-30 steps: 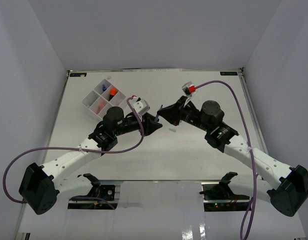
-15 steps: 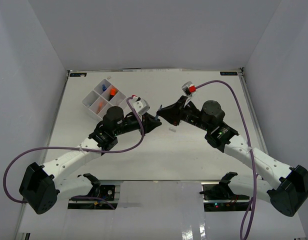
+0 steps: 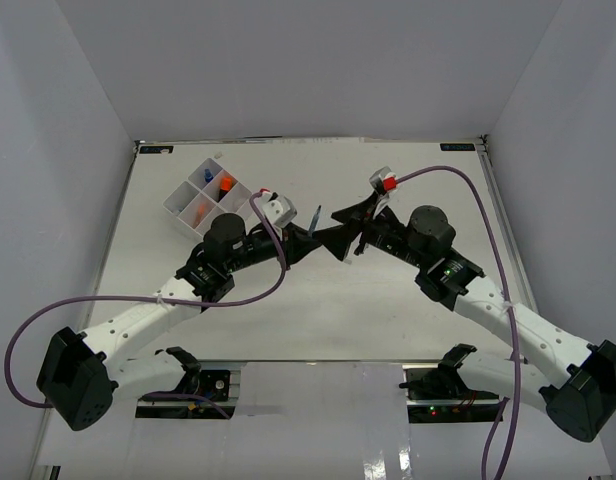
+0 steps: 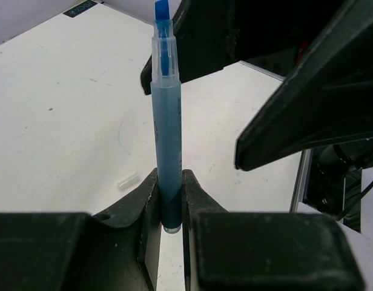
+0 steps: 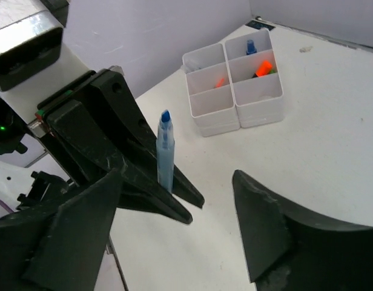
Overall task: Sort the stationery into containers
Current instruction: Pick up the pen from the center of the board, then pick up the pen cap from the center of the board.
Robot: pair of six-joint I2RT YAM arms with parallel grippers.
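Mid-table, the left gripper (image 4: 169, 197) is clamped on the lower barrel of a blue pen (image 4: 166, 133), holding it upright, bare tip uppermost. The right gripper (image 5: 175, 182) faces it, fingers spread wide and touching nothing. Well apart at the far left, the white six-compartment tray (image 5: 259, 108) holds orange and blue pieces. A small clear cap (image 4: 127, 180) lies on the table (image 4: 65, 91) near the pen.
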